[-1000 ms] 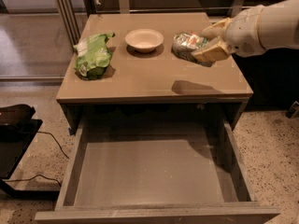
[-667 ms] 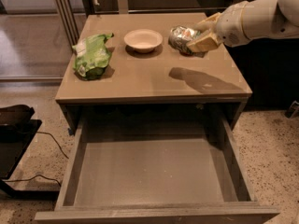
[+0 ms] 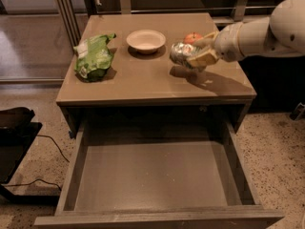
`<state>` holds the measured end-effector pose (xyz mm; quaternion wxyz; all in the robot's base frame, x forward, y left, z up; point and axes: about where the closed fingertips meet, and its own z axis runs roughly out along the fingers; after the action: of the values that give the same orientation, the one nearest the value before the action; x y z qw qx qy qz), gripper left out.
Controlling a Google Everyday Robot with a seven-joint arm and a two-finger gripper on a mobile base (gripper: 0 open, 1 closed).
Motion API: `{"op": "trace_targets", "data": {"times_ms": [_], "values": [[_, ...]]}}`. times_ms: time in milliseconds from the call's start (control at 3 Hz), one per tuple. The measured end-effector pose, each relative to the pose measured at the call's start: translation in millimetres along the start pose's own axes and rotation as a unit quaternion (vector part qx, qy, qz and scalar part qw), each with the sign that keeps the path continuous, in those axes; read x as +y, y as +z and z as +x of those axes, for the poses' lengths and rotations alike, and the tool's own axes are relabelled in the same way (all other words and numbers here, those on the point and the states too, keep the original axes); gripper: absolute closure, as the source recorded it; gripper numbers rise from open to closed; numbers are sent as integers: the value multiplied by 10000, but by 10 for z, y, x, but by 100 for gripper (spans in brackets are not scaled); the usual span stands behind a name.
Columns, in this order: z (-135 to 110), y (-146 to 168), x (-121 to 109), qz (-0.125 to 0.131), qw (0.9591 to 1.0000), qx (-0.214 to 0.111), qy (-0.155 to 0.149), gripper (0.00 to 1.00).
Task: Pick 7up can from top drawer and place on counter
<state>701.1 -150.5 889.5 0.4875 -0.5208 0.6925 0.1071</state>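
The 7up can, silvery with a dented side, is held in my gripper just above the right part of the counter. The gripper comes in from the right on a white arm and is shut on the can. A shadow of the can and arm lies on the counter under it. The top drawer is pulled fully open below the counter's front edge, and nothing lies in it.
A green chip bag lies on the counter's left side. A white bowl sits at the back middle, with a red apple just behind the can. A black object with a cable is on the floor at left.
The gripper with the can has shifted left and lower over the counter, closer to its surface. An apple behind the can now shows.
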Motion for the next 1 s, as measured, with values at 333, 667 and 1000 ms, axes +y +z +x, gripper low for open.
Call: {"op": "trace_targets", "data": {"times_ms": [333, 667, 1000], "values": [[269, 12, 532, -516, 9986, 108, 95, 100], [242, -4, 520, -516, 9986, 108, 95, 100], [241, -4, 521, -516, 9986, 108, 95, 81]]}}
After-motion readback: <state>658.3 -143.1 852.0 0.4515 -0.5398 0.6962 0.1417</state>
